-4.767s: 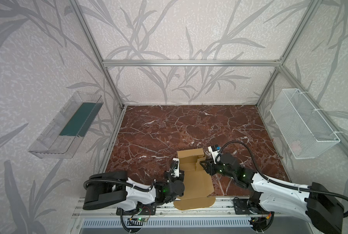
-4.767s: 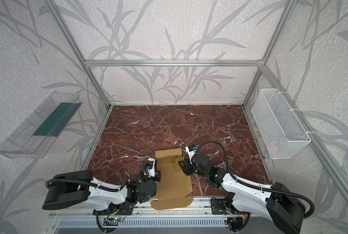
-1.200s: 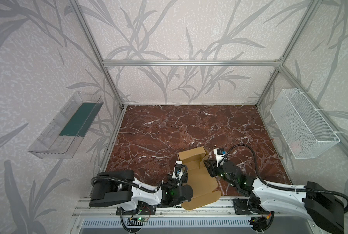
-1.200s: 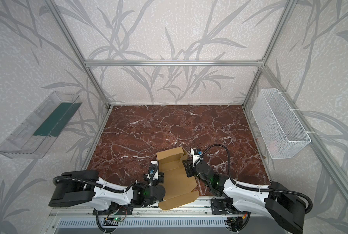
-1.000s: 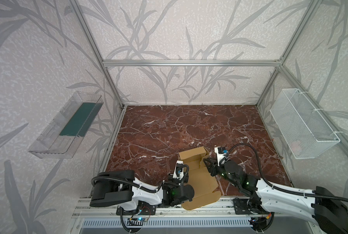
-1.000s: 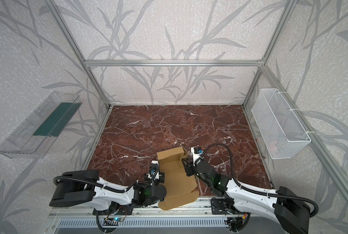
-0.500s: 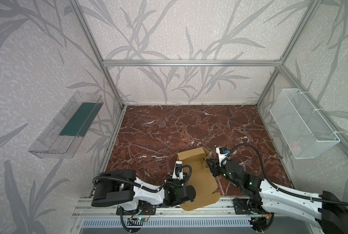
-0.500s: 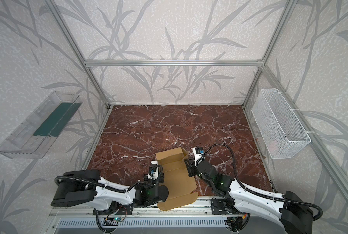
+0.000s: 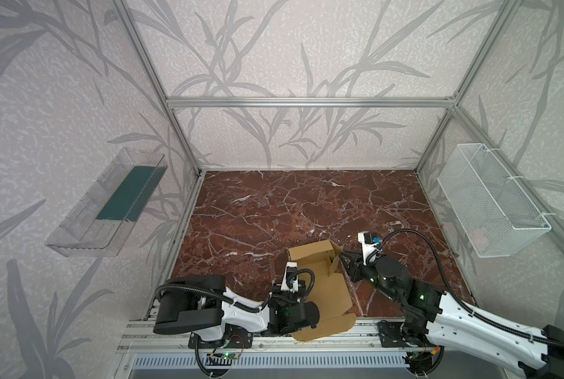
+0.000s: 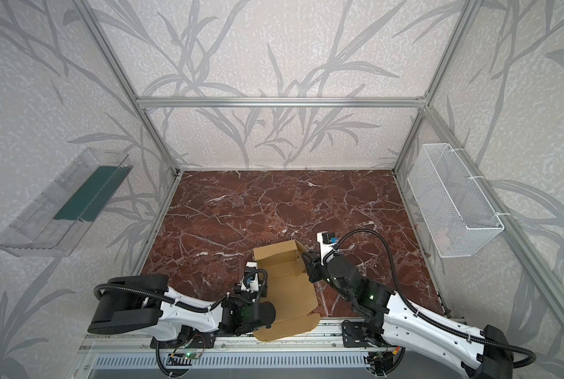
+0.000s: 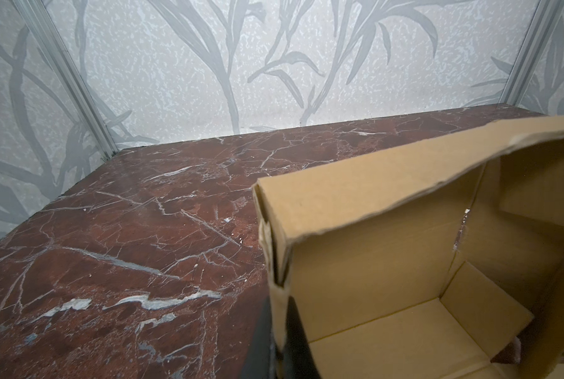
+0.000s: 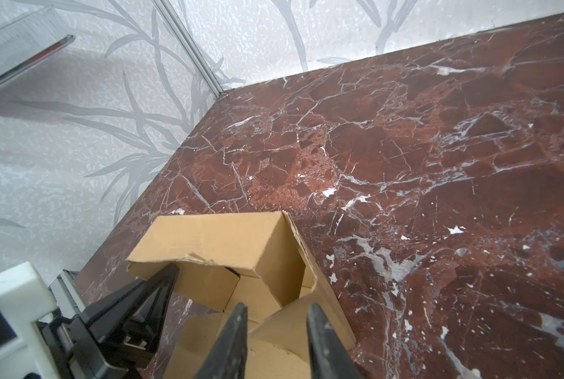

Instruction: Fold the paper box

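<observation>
A tan corrugated cardboard box (image 9: 323, 290) was held half-folded at the near edge of the red-brown marble tabletop (image 9: 274, 203).
In both top views its flat panel was seen overhanging that edge. In the left wrist view, the left gripper (image 11: 278, 315) was seen clamped on an upright wall. In the right wrist view, the right gripper (image 12: 275, 311) was seen with jaws apart around a side flap; contact could not be told.

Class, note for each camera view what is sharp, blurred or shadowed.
Left wrist view: black left pincer fingers blurred, tan corrugated cardboard box sharp, its inner corner shadowed. Right wrist view: right pincer fingers soft, red-brown marble tabletop crisp. Both top views: even light, faint shadows.
</observation>
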You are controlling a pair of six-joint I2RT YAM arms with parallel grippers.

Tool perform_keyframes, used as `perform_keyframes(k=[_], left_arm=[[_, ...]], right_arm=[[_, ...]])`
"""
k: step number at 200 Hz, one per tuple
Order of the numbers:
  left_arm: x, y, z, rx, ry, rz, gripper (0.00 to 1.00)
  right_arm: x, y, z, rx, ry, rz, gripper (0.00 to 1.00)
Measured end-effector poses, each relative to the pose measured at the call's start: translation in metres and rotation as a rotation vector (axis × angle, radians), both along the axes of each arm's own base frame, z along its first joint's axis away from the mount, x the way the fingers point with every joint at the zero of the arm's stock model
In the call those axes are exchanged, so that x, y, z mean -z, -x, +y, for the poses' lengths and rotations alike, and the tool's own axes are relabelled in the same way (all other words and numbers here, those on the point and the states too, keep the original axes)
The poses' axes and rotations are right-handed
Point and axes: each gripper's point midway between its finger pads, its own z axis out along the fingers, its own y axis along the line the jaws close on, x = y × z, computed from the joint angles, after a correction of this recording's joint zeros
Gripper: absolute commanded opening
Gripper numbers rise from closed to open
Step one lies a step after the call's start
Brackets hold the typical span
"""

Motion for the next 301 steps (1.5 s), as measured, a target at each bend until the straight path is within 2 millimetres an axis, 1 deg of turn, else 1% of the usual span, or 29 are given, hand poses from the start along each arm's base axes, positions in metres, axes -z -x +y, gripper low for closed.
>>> perform_keyframes(k=[26, 47, 61, 88, 101, 117, 143, 225, 246, 271, 289, 301], left_arm=[[0.001, 0.002, -0.002, -0.003, -0.012, -0.016, 0.00], [0.001, 0.003, -0.005, -0.005, -0.020, -0.032, 0.00], [0.001, 0.005, -0.009, 0.001, -0.020, -0.041, 0.00], [0.003, 0.008, -0.011, -0.003, -0.017, -0.069, 0.00], [0.003, 0.010, -0.012, -0.010, -0.011, -0.085, 0.00], [0.005, 0.013, -0.014, -0.031, -0.023, -0.104, 0.00], [0.004, 0.016, -0.024, -0.024, -0.004, -0.107, 0.00], [0.004, 0.016, -0.025, -0.021, 0.024, -0.107, 0.00], [0.004, 0.016, -0.024, -0.020, 0.031, -0.106, 0.00], [0.004, 0.017, -0.024, -0.020, 0.041, -0.107, 0.00], [0.004, 0.017, -0.024, -0.020, 0.043, -0.107, 0.00], [0.004, 0.017, -0.024, -0.020, 0.044, -0.107, 0.00]], right_arm=[[-0.023, -0.007, 0.009, 0.000, 0.012, -0.014, 0.32], [-0.030, -0.013, 0.018, -0.007, 0.040, -0.018, 0.32], [-0.026, -0.016, 0.022, -0.012, 0.072, -0.013, 0.32], [-0.002, -0.020, 0.026, -0.018, 0.172, 0.022, 0.32], [0.006, -0.021, 0.025, -0.017, 0.205, 0.032, 0.32], [0.009, -0.021, 0.024, -0.012, 0.226, 0.027, 0.32], [0.009, -0.022, 0.022, 0.000, 0.246, 0.012, 0.32], [0.029, -0.021, 0.025, 0.013, 0.359, 0.000, 0.32], [0.030, -0.020, 0.027, 0.021, 0.378, -0.011, 0.32], [0.022, -0.019, 0.025, 0.027, 0.377, -0.021, 0.34], [0.012, -0.015, 0.018, 0.028, 0.360, -0.029, 0.37], [0.001, -0.012, 0.012, 0.031, 0.335, -0.042, 0.38]])
